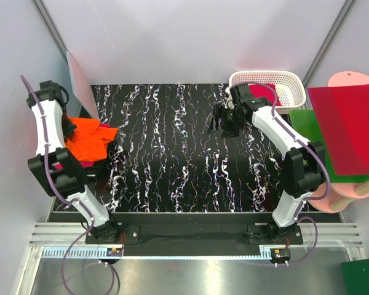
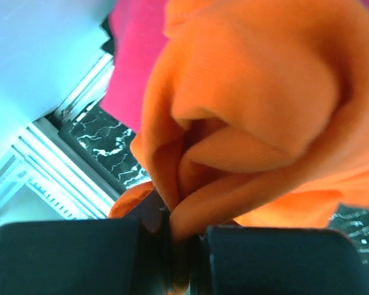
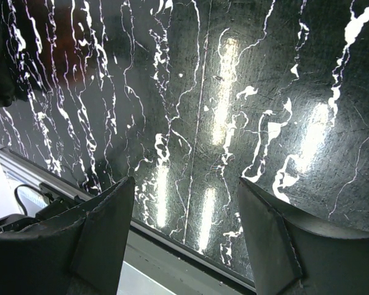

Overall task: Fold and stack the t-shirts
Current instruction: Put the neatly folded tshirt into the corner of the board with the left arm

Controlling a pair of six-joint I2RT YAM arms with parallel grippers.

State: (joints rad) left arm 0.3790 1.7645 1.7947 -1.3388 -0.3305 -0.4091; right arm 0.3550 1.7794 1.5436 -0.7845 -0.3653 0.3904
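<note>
1. Orange t-shirt [image 1: 93, 140]: bunched at the left edge of the counter [image 1: 172, 166]. It is too crumpled to show a long axis.
2. Left gripper [image 2: 172, 236]: pressed together, pinching a fold of the orange cloth.
3. Magenta t-shirt [image 2: 135, 55]: under the orange one. I cannot tell how far it extends.
4. Right gripper [image 3: 184, 203]: spread and empty over bare counter near the middle, well apart from the shirt, which lies to its left.
5. Judgement: my left arm is the nearer. The right would have to cross leftward to reach the shirt.
</note>
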